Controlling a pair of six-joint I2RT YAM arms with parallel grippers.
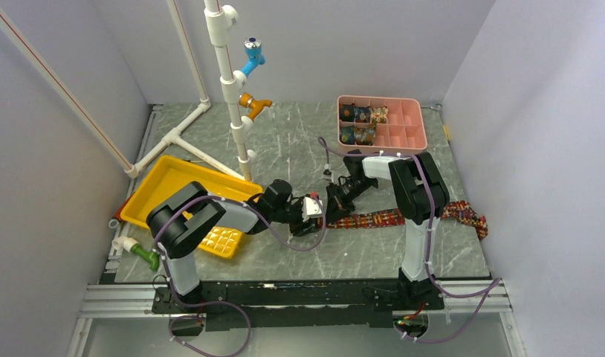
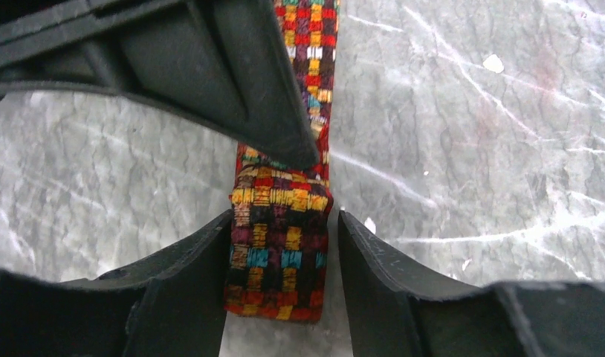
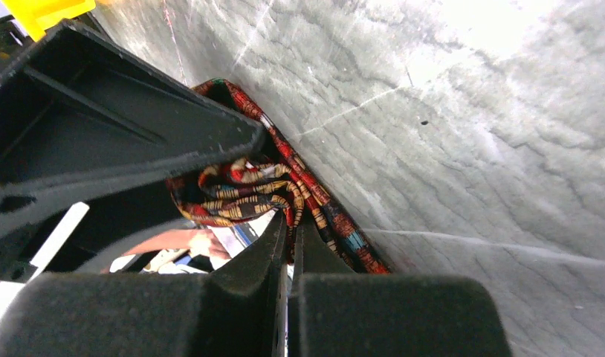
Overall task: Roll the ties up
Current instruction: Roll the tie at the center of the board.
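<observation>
Unrolling is the risk: the tie (image 2: 281,260) lies along the worktop (image 2: 470,149), its folded end loose inside the open left hand (image 2: 285,223), with only the closed right hand (image 3: 290,223) pressing there; it may spring flat.

From above, the left pincer (image 1: 312,216) and right pincer (image 1: 335,202) crowd over the left end of the tie (image 1: 377,219), hiding its rolled part. The right arm (image 1: 412,190) covers a stretch farther along. In the left wrist view the strip runs off the top edge. In the right wrist view the other pincer's finger masks part of the roll, and whether the closed tips pinch cloth cannot be told. The rolls (image 1: 363,123) in the pink tray (image 1: 405,128) are too small to count.
</observation>
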